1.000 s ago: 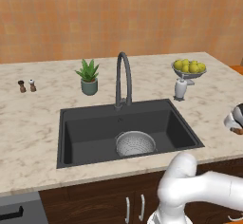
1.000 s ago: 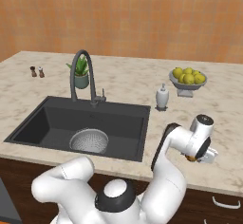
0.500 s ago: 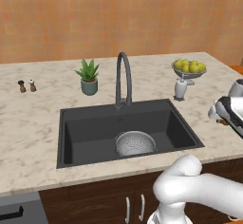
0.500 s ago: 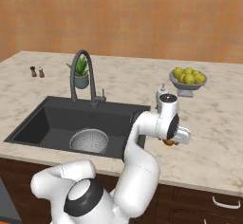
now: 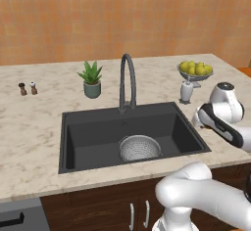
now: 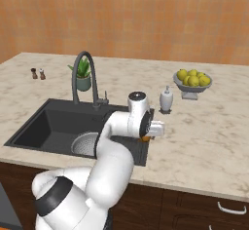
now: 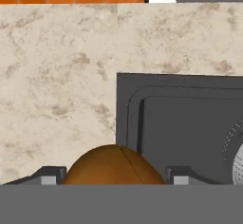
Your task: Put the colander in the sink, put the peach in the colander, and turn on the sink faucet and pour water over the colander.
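Observation:
The silvery colander [image 5: 139, 148] sits in the dark grey sink [image 5: 93, 137], over the drain, also seen as the colander [image 6: 86, 143] partly behind my arm. The gooseneck faucet [image 5: 126, 80] stands at the sink's back rim. My gripper [image 6: 146, 137] is shut on the orange-red peach [image 6: 145, 138] and hovers above the sink's right rim. In the hand view the peach [image 7: 113, 165] sits between the fingertips [image 7: 51, 175], above the line between counter and sink [image 7: 180, 123], with the colander [image 7: 237, 159] at the right border.
A pedestal bowl of yellow-green fruit [image 5: 196, 70] and a white soap dispenser [image 5: 186, 91] stand right of the sink. A potted plant [image 5: 91, 80] and two small shakers [image 5: 27, 88] stand to the left at the back.
My arm has swung left from the counter on the right to the sink's right rim, carrying the peach. The colander has stayed put.

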Controlling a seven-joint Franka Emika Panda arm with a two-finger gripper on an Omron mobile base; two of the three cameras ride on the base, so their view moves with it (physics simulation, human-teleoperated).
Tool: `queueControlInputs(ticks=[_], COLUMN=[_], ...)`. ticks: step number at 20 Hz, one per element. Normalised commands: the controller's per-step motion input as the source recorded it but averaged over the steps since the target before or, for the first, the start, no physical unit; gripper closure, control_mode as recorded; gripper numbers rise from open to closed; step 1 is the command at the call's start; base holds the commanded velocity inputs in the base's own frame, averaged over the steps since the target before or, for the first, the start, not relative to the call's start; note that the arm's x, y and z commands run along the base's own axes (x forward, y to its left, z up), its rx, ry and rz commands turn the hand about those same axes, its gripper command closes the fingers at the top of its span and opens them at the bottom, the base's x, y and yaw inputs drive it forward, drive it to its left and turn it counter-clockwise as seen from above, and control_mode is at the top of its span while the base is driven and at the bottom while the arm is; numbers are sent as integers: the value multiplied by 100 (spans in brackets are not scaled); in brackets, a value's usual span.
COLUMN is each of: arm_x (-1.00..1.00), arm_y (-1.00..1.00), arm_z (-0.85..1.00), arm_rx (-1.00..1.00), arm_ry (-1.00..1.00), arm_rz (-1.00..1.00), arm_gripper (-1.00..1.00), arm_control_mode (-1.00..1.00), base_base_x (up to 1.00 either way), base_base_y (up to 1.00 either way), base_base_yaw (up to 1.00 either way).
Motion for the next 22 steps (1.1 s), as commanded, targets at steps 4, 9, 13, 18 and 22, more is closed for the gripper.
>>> queueControlInputs(ticks=[4,9,13,18,22], arm_x=[30,24,41,25,7], arm_y=[96,72,65,52,47], arm_z=[0,5,0,-15,-50], arm_rx=[-2,0,0,0,0], arm_ry=[9,27,21,2,-7], arm_rz=[33,40,30,16,14], arm_gripper=[100,100,100,100,100], arm_control_mode=[-100,-100,-100,-100,-100], base_base_x=[0,0,0,0,0], base_base_y=[0,0,0,0,0], base_base_yaw=[0,0,0,0,0])
